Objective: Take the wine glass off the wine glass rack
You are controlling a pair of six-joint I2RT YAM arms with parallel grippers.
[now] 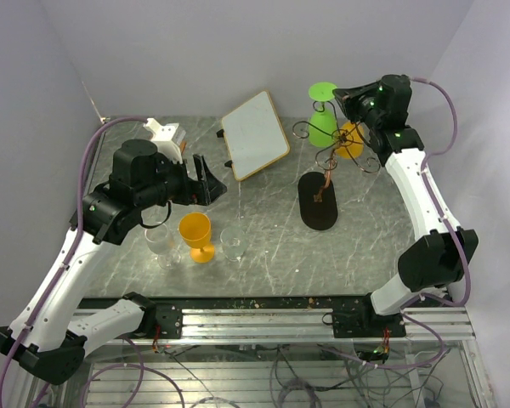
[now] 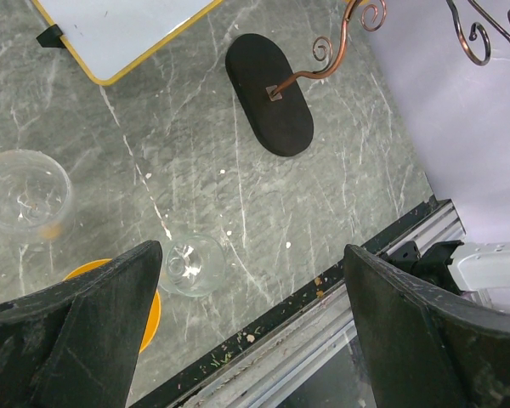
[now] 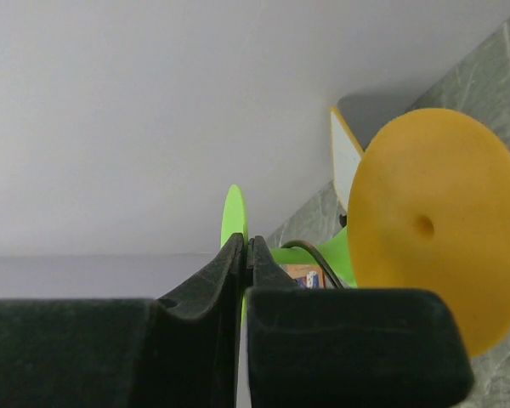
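Green wine glass [image 1: 324, 119] hangs on the wine glass rack [image 1: 318, 204], right gripper [image 3: 244, 248] pinched together at its foot; left gripper [image 2: 251, 251] spread wide above the table [image 1: 272, 246]

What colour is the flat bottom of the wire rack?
Black. The base shows best in the left wrist view.

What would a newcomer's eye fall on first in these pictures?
First the green glass and the hanging orange glass, bright on the copper wire rack at the far right, with the shut right pincer close beside them. Then the standing orange glass on the near left of the table, by the open left pincer.
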